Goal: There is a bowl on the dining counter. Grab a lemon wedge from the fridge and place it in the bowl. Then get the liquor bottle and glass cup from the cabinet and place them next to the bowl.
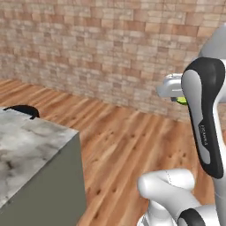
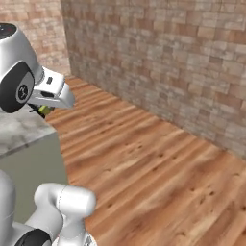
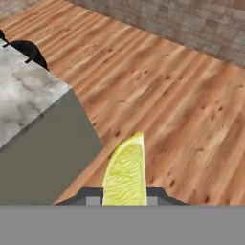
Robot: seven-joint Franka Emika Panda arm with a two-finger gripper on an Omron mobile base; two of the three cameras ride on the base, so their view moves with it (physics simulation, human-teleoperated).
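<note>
- Left base view: lemon wedge point(image 1: 181, 101) is glimpsed as a yellow-green sliver behind the arm's dark elbow, just under the white hand, high above the wooden floor point(image 1: 128, 141). The gripper point(image 1: 178, 99) is mostly masked by the arm, so its grip cannot be read from this side. A corner of the dining counter point(image 1: 31, 141), marble-topped, is seen at lower left, with a black stool point(image 1: 23, 110) behind it. No bowl is seen on the stretch of marble shown.
- Right base view: the wedge point(image 2: 44, 110) is seen tucked beneath the white hand, above the counter's point(image 2: 21, 129) height and well clear of it. The gripper point(image 2: 43, 108) is shown nearly shut around the fruit.
- Hand view: the wedge point(image 3: 126, 174) is held upright between the two finger tips, pointed end up, pulp face toward the camera. The jaws are closed almost fully on it, the gripper point(image 3: 125, 197) pinching it at its lower part.
- Handling, as judged: the piece is taken to be very light, soft and wet-skinned, so it could be squashed or squirted out if squeezed harder; the present pinch across its rind side and straight edge is judged the sensible hold.
- Containers: none is shown.
</note>
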